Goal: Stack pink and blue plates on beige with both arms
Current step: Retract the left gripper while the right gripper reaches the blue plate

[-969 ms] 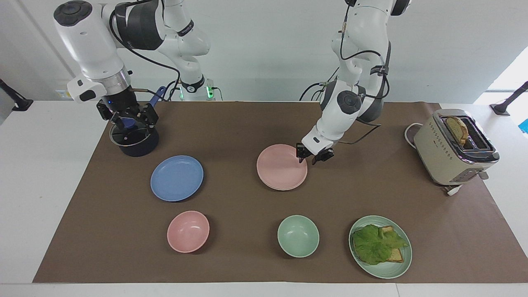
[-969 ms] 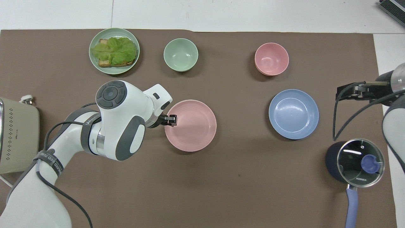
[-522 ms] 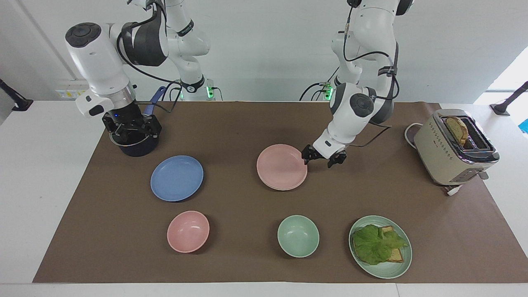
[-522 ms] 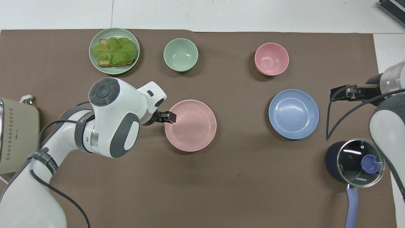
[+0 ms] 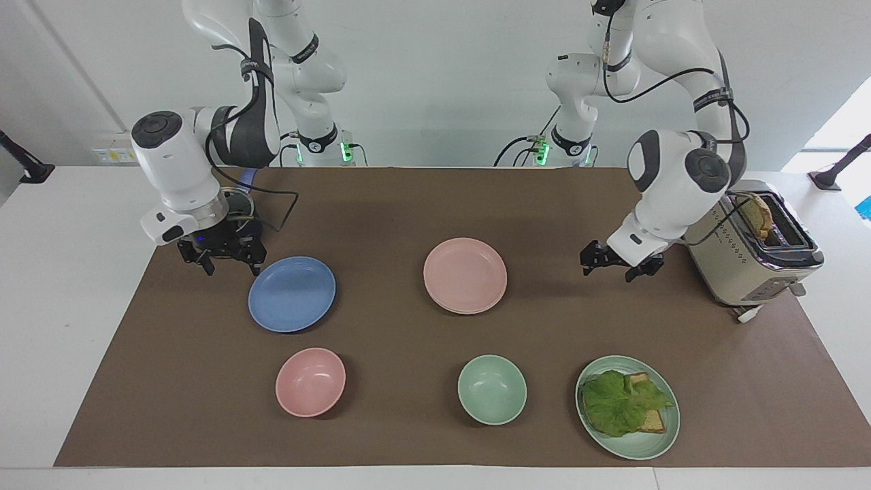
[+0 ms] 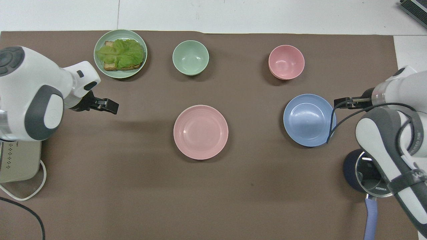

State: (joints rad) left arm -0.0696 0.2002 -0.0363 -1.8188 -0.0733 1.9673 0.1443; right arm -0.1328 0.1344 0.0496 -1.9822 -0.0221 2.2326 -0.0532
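facing view, read across from the right arm's end of the table: right gripper (image 5: 228, 262) low over the brown mat (image 5: 381, 204), just beside the blue plate (image 5: 292, 294), fingers spread, nothing between them. dark pot (image 5: 235, 204) mostly hidden by that arm, nearer to the robots. blue plate round, shallow, matte, medium blue, lying flat on the mat by itself. pink bowl (image 5: 310, 382) farther from the robots than it. pink plate (image 5: 465, 275) mid-table, pale pink, same size as the blue one, flat, with a thin cream-beige rim (image 5: 469, 312) showing under its edge, so it sits on the beige plate. green bowl (image 5: 492, 389) farther out. left gripper (image 5: 618, 265) over bare mat between pink plate and toaster (image 5: 748, 245), well apart from the plate, fingers released, holding nothing. green plate (image 5: 650, 442) with lettuce on toast. bread slice stands in the toaster slot.
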